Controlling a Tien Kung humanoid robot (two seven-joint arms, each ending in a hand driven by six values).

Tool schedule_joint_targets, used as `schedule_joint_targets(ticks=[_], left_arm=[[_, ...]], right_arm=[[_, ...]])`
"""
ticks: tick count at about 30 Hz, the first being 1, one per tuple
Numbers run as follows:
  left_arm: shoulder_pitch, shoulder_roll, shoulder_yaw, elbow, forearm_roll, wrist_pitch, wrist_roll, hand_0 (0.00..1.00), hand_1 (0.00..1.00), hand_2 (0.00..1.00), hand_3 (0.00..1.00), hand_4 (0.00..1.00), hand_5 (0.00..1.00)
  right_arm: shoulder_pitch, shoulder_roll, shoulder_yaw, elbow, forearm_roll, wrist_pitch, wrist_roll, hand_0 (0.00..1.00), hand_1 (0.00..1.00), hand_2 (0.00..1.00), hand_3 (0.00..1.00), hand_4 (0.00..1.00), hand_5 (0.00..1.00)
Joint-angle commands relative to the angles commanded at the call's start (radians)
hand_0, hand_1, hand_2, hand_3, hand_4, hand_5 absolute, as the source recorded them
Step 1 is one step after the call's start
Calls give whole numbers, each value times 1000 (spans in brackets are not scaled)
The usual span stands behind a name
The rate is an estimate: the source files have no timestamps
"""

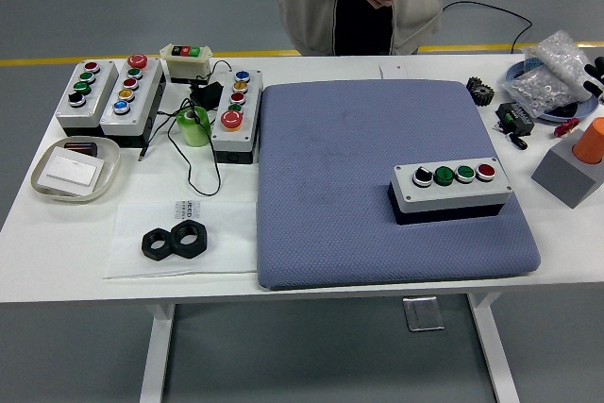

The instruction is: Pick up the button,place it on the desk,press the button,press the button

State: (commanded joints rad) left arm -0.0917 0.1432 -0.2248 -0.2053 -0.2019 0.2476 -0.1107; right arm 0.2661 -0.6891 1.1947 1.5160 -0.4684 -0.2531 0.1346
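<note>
The scene is evenly and brightly lit from overhead; only soft shadows are cast on the bench (311, 276). Focus is held sharp throughout.

We see a grey button box (452, 189) with a black base on a blue-grey mat (377, 186) of fine dotted weave; its buttons run black-and-white, green, green, red. The table (57, 243) is white. At the left we see a lime-green roll (194, 125), two black nuts (176, 241) and a red mushroom button (231, 120). An orange cap (592, 139) tops a grey block (568, 175).
</note>
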Motion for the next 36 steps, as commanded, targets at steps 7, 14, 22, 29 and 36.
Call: schedule_joint_targets(ticks=[7, 14, 22, 29, 36], left_arm=[[-2, 0, 2, 0, -3, 0, 0, 701, 828, 885, 830, 648, 998], [-2, 0, 0, -1, 0, 0, 1, 701, 828, 884, 830, 648, 998], [0, 0, -3, -1, 4, 0, 2, 702, 828, 884, 829, 648, 998], [2, 0, -5, -1, 9, 0, 3, 704, 828, 884, 830, 650, 998], [6, 1, -5, -1, 11, 0, 2, 705, 828, 884, 830, 648, 998]], right_arm=[[-2, 3, 4, -2, 11, 24, -15, 950, 876, 911, 904, 616, 449], [-4, 4, 5, -7, 43, 40, -26, 949, 868, 903, 882, 557, 650], [-10, 5, -1, -13, 79, 40, -40, 952, 864, 894, 863, 527, 750], [-12, 6, -4, -15, 83, 38, -47, 952, 858, 884, 845, 484, 895], [-12, 9, -10, -19, 79, 38, -56, 952, 858, 881, 842, 475, 915]])
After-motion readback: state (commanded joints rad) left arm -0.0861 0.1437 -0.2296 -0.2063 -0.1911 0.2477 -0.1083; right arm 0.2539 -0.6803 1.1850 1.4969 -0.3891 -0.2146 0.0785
